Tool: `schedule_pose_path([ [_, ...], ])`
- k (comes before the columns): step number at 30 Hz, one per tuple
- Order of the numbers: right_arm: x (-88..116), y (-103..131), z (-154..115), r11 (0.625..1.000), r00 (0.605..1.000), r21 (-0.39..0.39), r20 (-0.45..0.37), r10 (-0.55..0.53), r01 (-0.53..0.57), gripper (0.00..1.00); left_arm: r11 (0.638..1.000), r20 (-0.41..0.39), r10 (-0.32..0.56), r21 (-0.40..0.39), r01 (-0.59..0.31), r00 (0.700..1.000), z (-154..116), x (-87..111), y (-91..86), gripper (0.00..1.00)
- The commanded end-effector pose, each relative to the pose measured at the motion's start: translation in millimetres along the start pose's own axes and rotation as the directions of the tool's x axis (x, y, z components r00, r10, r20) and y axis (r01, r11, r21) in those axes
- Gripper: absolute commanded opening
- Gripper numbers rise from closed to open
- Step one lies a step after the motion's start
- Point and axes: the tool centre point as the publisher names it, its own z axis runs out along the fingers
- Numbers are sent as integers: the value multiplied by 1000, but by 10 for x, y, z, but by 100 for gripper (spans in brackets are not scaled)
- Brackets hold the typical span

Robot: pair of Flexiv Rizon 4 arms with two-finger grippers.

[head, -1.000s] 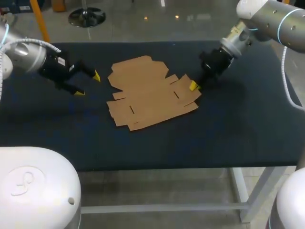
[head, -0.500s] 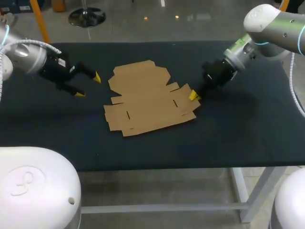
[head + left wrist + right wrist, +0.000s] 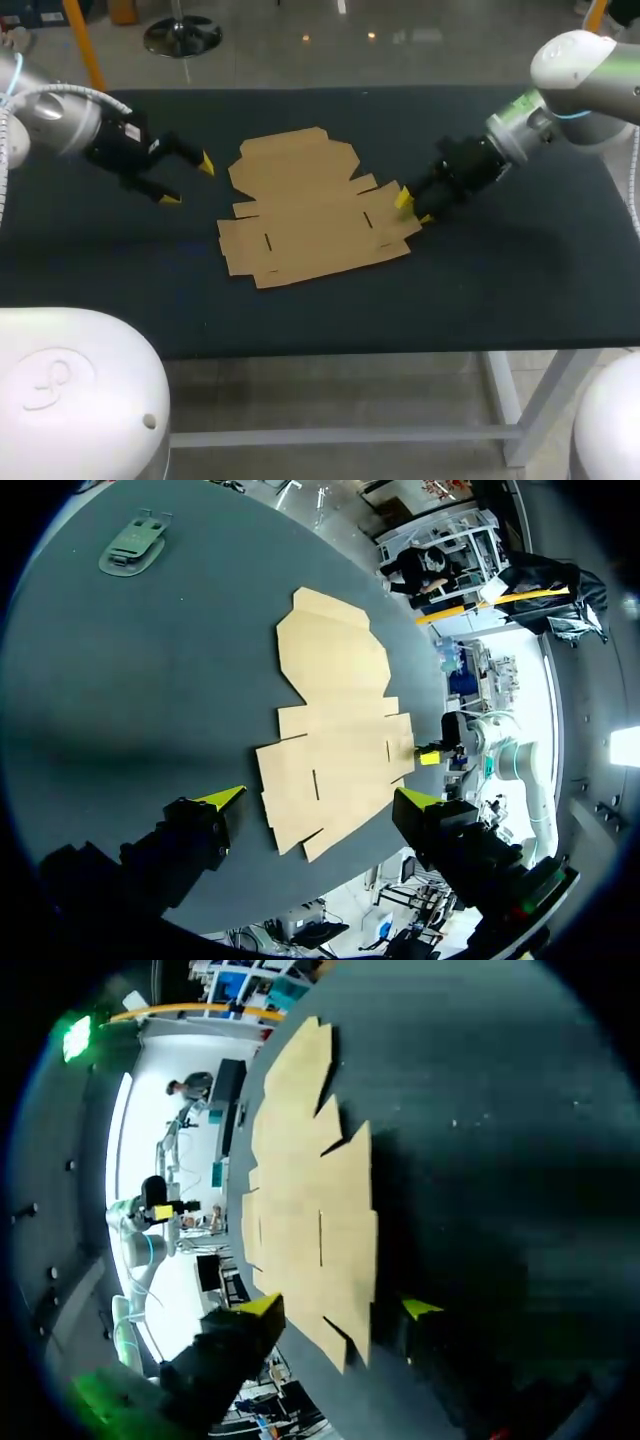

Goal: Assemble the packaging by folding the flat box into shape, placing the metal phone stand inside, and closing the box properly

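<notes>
**Two open claws, one flat box, nothing folded**

Most of the dark table [image 3: 500, 280] is bare cloth. The box [image 3: 310, 205] lies on it as a flat sheet, a little left of the middle, with no flap raised. The left gripper [image 3: 186, 180] hangs well to the left of the sheet, fingers spread wide and holding nothing. The right gripper [image 3: 414, 208] is at the sheet's right edge, also spread. One yellow tip is over the cardboard and the other is over bare cloth just beside it. The phone stand [image 3: 133, 543] is the smallest item. It lies on the table well apart from the box, ahead of the left gripper and off to one side.

The main risk, as I judge it, is that the sheet slides. Nothing pins it down, so a push from the right tip could skate or turn the whole blank across the cloth instead of lifting a flap. A tip that lands off a crease could bend the panel in the wrong place.

The stand does not show in the head view, but the left wrist view shows it on the table, well away from the box. I cannot tell whether the right tip touches the cardboard or hovers over it. The fold lines are too faint to trace.
</notes>
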Motion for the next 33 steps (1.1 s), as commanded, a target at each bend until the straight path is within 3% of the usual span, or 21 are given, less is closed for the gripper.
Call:
schedule_pose_path([
  [1,-31,63,-139,997,1000,80,3,8,-8,100,1000,4,1,0,-1,1000,5,20,22,100],
  [2,-45,77,-175,996,1000,86,2,10,-10,100,1000,5,1,0,-1,1000,9,23,25,100],
  [4,-62,117,-228,991,1000,133,11,12,-13,83,1000,5,2,0,-2,1000,16,27,27,100],
  [9,-63,218,-263,979,1000,205,9,-11,9,66,1000,3,0,0,0,1000,43,45,26,100],
  [12,-91,312,-266,964,1000,267,2,-11,10,65,1000,5,-1,1,1,1000,57,62,26,100],
  [13,-98,347,-253,956,1000,292,-1,-15,14,69,1000,5,-2,1,2,1000,60,67,25,100],
  [18,-157,473,-179,924,1000,382,23,-9,-1,64,1000,9,-9,6,9,1000,69,78,21,100],
  [26,-138,564,-100,899,999,437,26,-27,13,51,1000,11,-27,11,27,1000,106,66,-23,100],
  [33,-137,599,14,880,999,475,17,-31,19,48,999,13,-35,9,35,999,131,58,-57,100],
])
